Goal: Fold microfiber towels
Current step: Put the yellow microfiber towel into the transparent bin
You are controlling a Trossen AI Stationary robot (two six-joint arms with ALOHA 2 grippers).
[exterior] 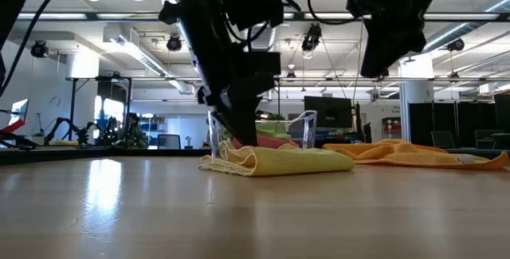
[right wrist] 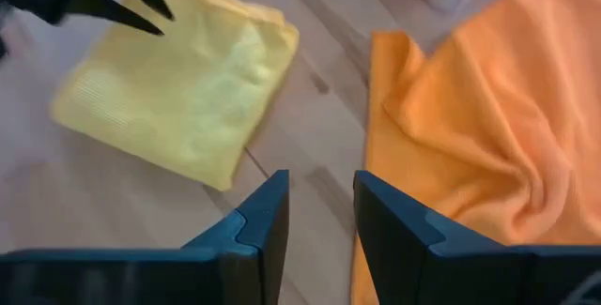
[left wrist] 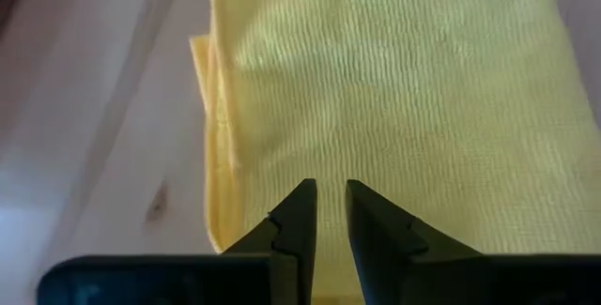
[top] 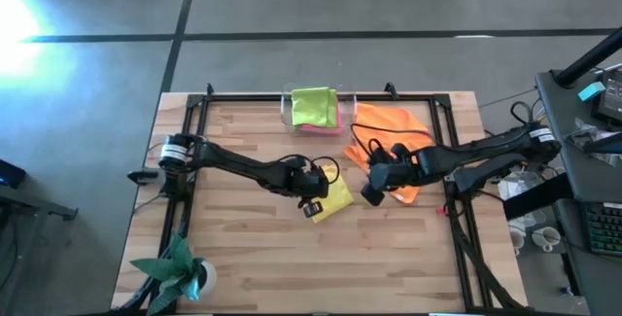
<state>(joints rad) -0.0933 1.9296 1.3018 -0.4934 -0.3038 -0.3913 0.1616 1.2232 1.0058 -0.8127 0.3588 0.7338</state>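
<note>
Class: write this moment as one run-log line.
yellow towel: folded, on table | left gripper: on it | right gripper: raised, empty | orange towel: unfolded

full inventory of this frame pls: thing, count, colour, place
yellow towel: 1, yellow, folded, table centre
orange towel: 1, orange, unfolded and rumpled, far right of table
green towel: 1, lime green, folded, on top in the tray
pink towel: 1, hot pink, under the green one, only an edge shows
clear tray: 1, transparent, far edge centre
plant: 1, green, near left corner
table: 1, light wood
left gripper: dark, on the yellow towel's edge, jaws nearly closed
right gripper: dark, raised between yellow and orange towels, jaws open, empty
</note>
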